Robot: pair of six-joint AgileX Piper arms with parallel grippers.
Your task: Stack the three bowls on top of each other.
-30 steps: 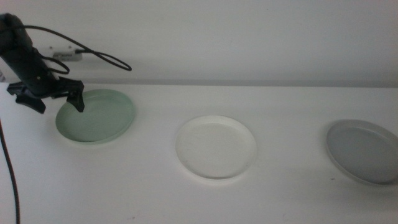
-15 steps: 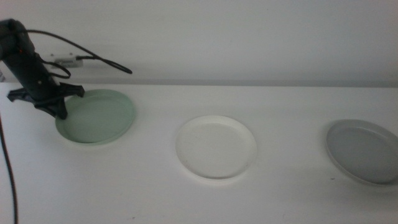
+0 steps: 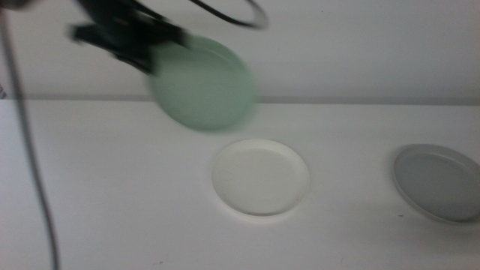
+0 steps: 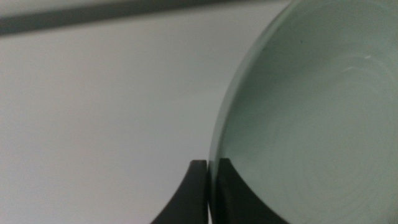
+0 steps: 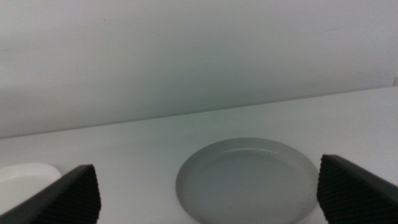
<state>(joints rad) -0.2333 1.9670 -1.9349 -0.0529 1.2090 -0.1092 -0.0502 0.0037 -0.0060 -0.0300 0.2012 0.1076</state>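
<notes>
I've got the left gripper clamped on the mint bowl's rim, airborne, tilted, to top the white bowl. Right gripper waits, jaws wide, facing the grey bowl.

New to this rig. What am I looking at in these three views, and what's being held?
Two robot arms work at a white table, each ending in a two-jaw end effector. The middle view looks down over the table from in front. The other two views come from cameras on the arms' wrists.

The left end effector is shut on the rim of the mint green bowl and holds it tilted in the air, up and to the left of the white bowl. Its wrist view shows the jaws pinching that rim.

The right end effector is open, with the grey bowl on the table ahead of it.
</notes>
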